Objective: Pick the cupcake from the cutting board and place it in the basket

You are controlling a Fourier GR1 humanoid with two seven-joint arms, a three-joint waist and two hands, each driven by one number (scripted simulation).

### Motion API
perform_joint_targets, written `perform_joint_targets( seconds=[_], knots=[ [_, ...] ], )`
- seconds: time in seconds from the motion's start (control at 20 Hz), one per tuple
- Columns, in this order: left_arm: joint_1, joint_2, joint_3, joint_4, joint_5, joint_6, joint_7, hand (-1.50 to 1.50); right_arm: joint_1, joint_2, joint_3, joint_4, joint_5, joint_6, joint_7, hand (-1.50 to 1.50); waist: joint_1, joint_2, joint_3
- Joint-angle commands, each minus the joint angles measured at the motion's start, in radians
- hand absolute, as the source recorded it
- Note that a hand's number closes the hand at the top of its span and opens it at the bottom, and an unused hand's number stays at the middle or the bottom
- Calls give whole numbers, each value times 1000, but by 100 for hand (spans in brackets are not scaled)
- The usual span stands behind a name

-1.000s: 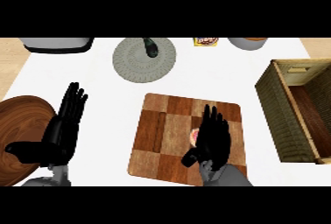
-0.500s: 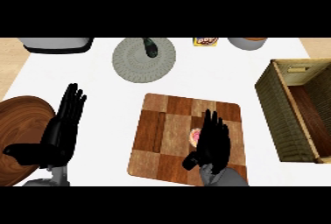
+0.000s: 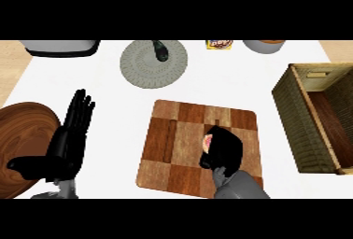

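A checkered wooden cutting board (image 3: 179, 140) lies in the middle of the white counter. On its right half sits the cupcake (image 3: 206, 143), only a pink sliver showing at the left of my right hand (image 3: 224, 149), whose fingers are curled round it. The woven basket (image 3: 318, 116) stands at the counter's right edge, apart from the board. My left hand (image 3: 69, 137) rests open with fingers up at the left, beside a round wooden board.
A round wooden board (image 3: 21, 140) lies at the left edge. A grey round mat (image 3: 148, 65) with a dark object (image 3: 160, 49) on it sits at the back. A grey container (image 3: 59, 46), a small box (image 3: 219, 44) and a bowl (image 3: 264, 45) line the far edge.
My right hand's fingers have curled down from straight over the cupcake, closing round it. The left hand has stayed still.
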Motion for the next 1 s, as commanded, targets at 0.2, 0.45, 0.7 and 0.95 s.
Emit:
perform_joint_targets(
  seconds=[0.2,0.45,0.7,0.95],
  knots=[
    [8,-21,9,9,-12,-21,-15,0,-97,11,75,95,-12,-7,146,150,3,2,1],
    [-29,-26,22,36,-32,-20,14,0,-127,11,70,103,-17,8,119,150,-1,2,1],
    [-9,-14,16,-2,-18,-29,-6,0,-285,-114,-376,293,-17,-70,188,150,17,33,1],
    [-21,-12,2,-9,-16,-45,2,0,-434,-228,-543,439,53,-97,251,150,70,41,-1]
  ],
)
